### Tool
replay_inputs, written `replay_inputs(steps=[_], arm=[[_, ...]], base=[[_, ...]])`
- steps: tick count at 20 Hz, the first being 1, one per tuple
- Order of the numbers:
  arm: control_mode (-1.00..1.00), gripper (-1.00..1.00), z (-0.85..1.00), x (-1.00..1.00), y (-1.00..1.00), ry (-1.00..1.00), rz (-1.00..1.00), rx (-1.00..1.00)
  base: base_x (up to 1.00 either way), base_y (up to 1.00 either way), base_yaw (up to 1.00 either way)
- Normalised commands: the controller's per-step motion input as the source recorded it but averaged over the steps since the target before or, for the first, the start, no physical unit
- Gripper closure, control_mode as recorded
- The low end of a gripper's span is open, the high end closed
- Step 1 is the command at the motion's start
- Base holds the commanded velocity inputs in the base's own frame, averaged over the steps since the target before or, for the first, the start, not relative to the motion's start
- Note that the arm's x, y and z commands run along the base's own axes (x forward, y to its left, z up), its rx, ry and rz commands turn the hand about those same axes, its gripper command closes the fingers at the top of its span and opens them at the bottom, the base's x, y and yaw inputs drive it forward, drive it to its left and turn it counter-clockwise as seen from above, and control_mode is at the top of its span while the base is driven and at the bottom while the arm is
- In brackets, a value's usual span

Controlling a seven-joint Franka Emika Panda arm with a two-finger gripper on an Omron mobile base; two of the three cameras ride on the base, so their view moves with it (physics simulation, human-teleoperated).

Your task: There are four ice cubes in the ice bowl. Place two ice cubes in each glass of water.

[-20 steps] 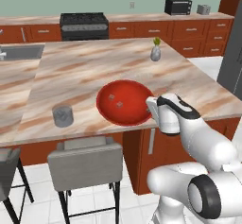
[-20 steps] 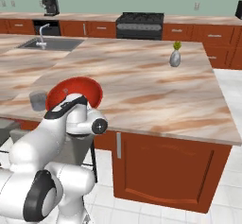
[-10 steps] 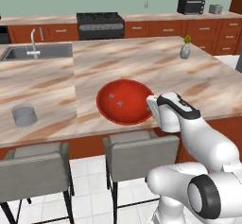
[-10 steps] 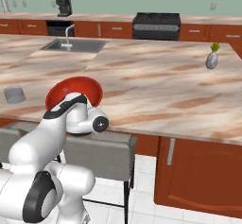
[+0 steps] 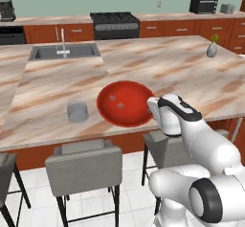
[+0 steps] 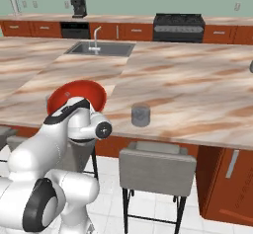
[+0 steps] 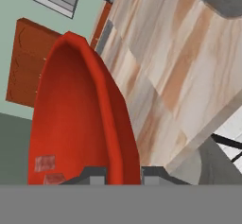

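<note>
While pinching its rim, the gripper (image 7: 124, 173) holds the ice bowl (image 7: 80, 119) above the counter (image 7: 179, 67).

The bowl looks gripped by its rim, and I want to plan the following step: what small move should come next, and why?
Probably carry the bowl on toward the glass. The gripper is shut on its rim, with cubes still inside and the glass standing apart on the counter, so tipping now would likely miss.

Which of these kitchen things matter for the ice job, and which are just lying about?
Job: ice bowl, gripped at its rim by the gripper; ice cubes inside it; glass of water.

Lying about: vase, sink, stools, stove, microwave.
</note>
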Motion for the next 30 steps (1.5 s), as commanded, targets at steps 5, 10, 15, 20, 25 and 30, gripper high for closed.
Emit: replay_inputs(steps=[5, 10, 15, 20, 25, 30], arm=[[1.00, 1.00, 0.00, 0.00, 0.00, 0.00, 0.00, 0.00], [1.00, 1.00, 0.00, 0.00, 0.00, 0.00, 0.00, 0.00], [1.00, 1.00, 0.00, 0.00, 0.00, 0.00, 0.00, 0.00], [1.00, 1.00, 0.00, 0.00, 0.00, 0.00, 0.00, 0.00], [-1.00, 1.00, 0.00, 0.58, 0.14, 0.11, -0.04, 0.00], [-1.00, 1.00, 0.00, 0.90, 0.56, 0.20, -0.04, -0.13]], base=[[0.43, 0.71, -0.11], [0.77, 0.22, -0.09], [0.98, 0.17, -0.07], [0.89, 0.11, -0.06], [0.36, 0.04, -0.02], [0.00, 0.00, 0.00]])
